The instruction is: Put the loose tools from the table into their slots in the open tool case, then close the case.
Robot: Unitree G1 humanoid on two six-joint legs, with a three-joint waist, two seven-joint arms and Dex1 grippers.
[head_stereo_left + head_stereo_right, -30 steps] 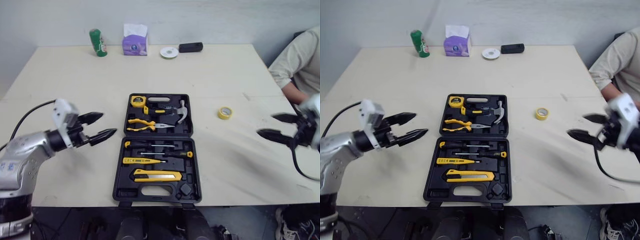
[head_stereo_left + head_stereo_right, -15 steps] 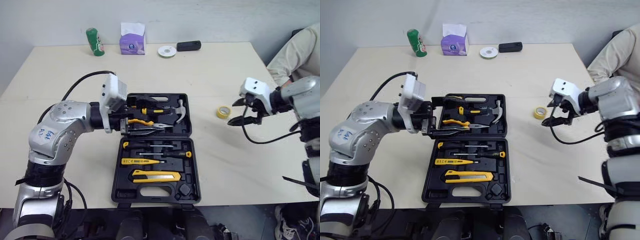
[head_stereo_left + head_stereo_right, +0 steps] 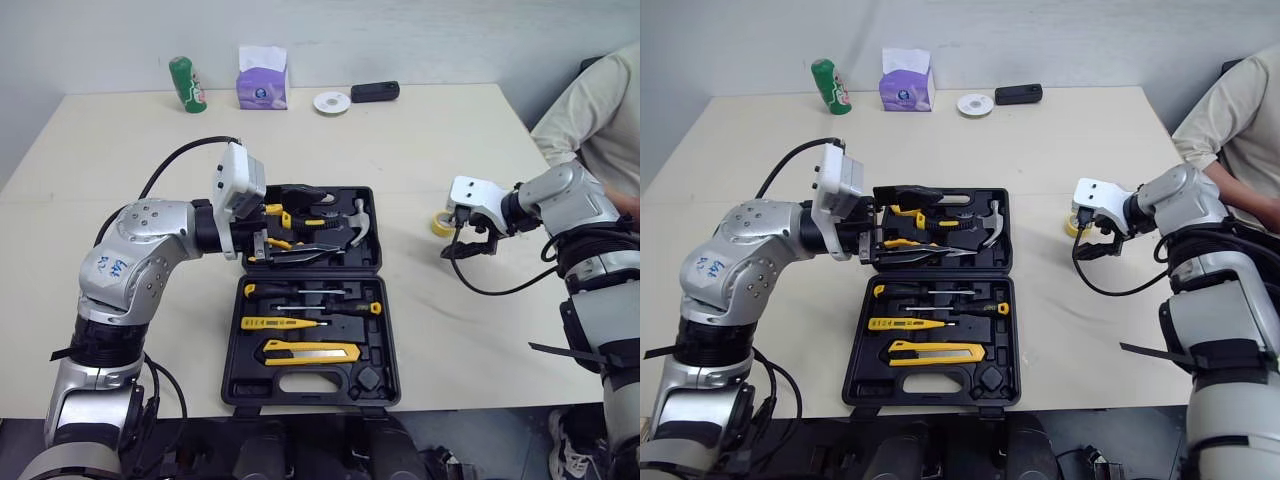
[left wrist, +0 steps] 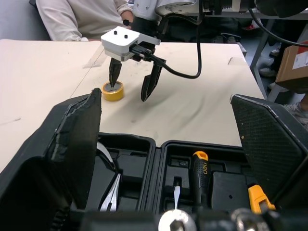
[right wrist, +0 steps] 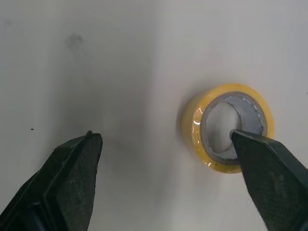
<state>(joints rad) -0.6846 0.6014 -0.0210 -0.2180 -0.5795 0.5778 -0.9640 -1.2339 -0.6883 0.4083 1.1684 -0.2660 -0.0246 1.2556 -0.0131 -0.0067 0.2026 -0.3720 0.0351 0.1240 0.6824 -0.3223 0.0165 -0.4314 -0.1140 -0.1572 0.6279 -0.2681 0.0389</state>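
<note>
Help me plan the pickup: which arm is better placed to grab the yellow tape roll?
Right. The open right gripper hangs at the tape roll, one fingertip over its hole. The left gripper, also open, is over the tool case, across it from the roll.

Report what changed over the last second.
The left gripper swung in from left of the tool case to hang open over its upper half. The right gripper came in from the table's right edge to the yellow tape roll, open, one fingertip over its hole; nothing gripped. Case, tools and tape stayed put.
</note>
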